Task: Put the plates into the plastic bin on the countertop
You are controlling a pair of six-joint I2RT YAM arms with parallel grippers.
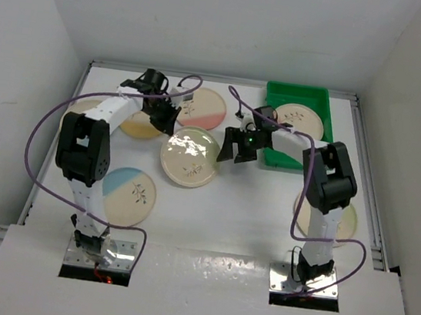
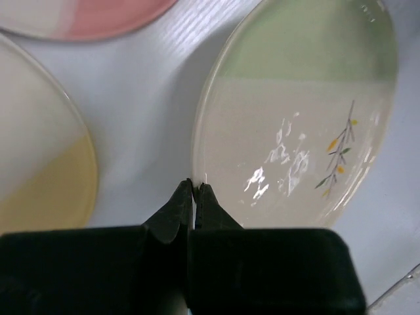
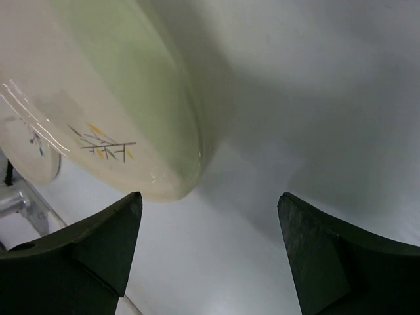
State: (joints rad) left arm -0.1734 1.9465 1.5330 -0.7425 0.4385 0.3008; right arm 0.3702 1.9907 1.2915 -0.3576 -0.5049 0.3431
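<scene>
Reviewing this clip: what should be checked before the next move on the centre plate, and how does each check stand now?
1. Left gripper shut at the rim of the round cream plate with the green segment: ok.
2. Rim actually pinched: cannot tell.
3. Right gripper open: ok.
4. Plate edge between its fingers: not ok, it lies ahead of them.
5. Shallow bright green plastic bin has room: ok, one cream plate lies in it.
</scene>
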